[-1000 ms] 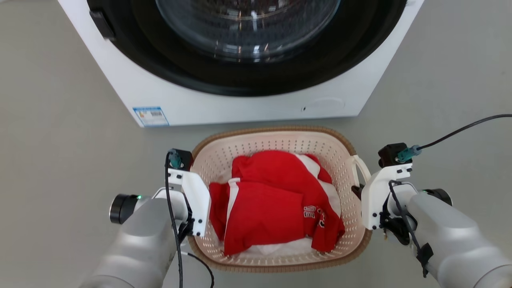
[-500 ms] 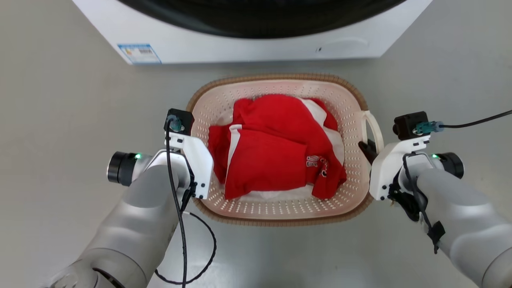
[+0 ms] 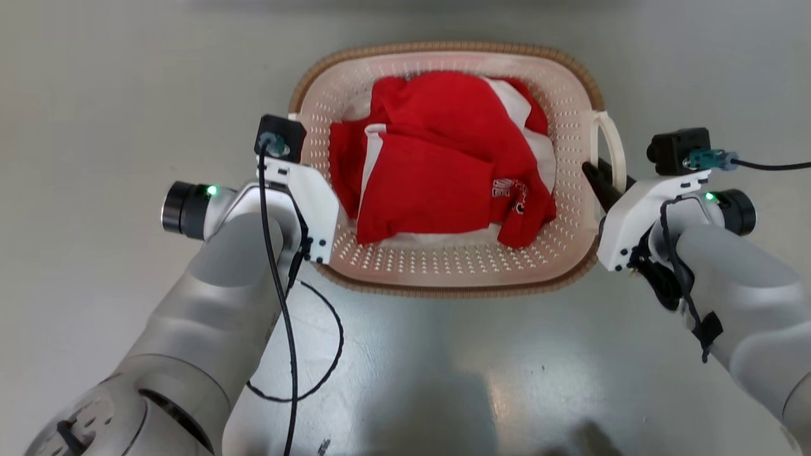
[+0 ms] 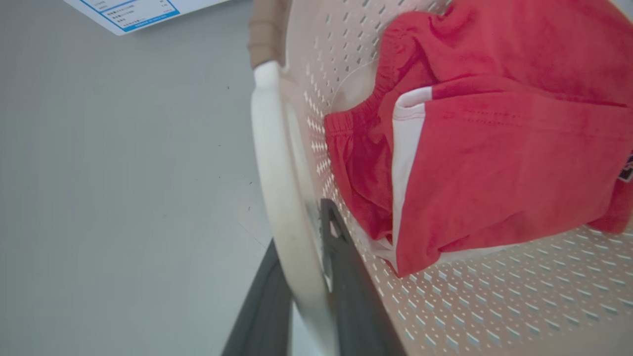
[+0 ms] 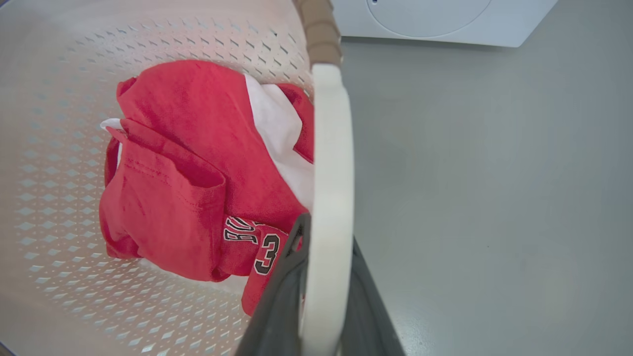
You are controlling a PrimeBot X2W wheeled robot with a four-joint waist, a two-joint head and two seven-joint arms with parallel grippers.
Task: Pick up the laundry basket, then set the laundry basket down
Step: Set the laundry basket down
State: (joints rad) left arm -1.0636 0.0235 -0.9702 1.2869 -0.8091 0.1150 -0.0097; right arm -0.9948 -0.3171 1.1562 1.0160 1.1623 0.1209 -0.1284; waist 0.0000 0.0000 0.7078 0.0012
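The laundry basket point(image 3: 443, 285), cream with perforated walls and a brown woven-look rim, hangs at the top middle of the head view above the grey floor. It holds red and white clothes point(image 3: 437, 164). My left gripper point(image 4: 301, 232) is shut on the basket's left white loop handle point(image 4: 269, 148), one dark finger on each side. My right gripper point(image 3: 607, 177) is shut on the right loop handle point(image 3: 611, 142); the right wrist view shows the same right gripper point(image 5: 326, 237) pinching the right handle point(image 5: 332, 148). In the head view the left fingers are hidden under the wrist mount.
The white washer's lower front point(image 5: 435, 20) stands just beyond the basket, and its blue label point(image 4: 138, 10) shows at the top of the left wrist view. A black cable point(image 3: 317, 354) loops down from my left arm. Grey floor point(image 3: 95, 95) surrounds the basket.
The head camera has swung, so the washer has slid out of the top of its view. The basket looks slightly larger. Both grippers have kept their hold on the handles.
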